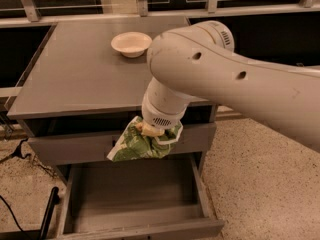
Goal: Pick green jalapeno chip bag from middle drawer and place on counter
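Observation:
The green jalapeno chip bag (141, 142) hangs in the air in front of the upper drawer front, above the open middle drawer (135, 196). My gripper (149, 130) is shut on the bag's top edge; the white arm covers most of the fingers. The bag is clear of the drawer floor, which is bare. The counter (80, 74) lies behind and above the bag, with my arm reaching over its right front corner.
A pale round bowl (131, 44) stands on the counter at the back middle. A partly open grey drawer sits just under the counter edge. Dark cables (15, 154) and a black bar (47, 214) lie on the speckled floor at left.

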Motion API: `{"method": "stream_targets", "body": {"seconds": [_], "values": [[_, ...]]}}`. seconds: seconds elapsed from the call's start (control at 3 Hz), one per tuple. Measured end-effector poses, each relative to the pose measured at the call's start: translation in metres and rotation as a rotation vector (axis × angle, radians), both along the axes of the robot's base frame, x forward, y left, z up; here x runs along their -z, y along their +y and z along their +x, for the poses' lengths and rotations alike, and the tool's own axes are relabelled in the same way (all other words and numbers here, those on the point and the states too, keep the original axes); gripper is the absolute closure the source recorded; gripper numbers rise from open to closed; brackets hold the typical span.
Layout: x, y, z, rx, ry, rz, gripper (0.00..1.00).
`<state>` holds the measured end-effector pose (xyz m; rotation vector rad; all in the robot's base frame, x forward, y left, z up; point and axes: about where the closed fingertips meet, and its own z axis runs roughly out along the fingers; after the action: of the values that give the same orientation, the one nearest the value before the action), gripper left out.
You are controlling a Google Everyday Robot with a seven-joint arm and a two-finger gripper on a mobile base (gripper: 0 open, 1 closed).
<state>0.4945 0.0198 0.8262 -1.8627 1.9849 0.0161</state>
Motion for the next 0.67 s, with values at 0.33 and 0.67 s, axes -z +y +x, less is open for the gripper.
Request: {"method": "stream_targets", "body": {"seconds": [0.33, 0.67], "values": [[0.000, 0.000, 0.000, 0.000, 0.000, 0.000, 1.00], [-0.016, 0.003, 0.004, -0.008, -0.013, -0.012, 1.00]]}}
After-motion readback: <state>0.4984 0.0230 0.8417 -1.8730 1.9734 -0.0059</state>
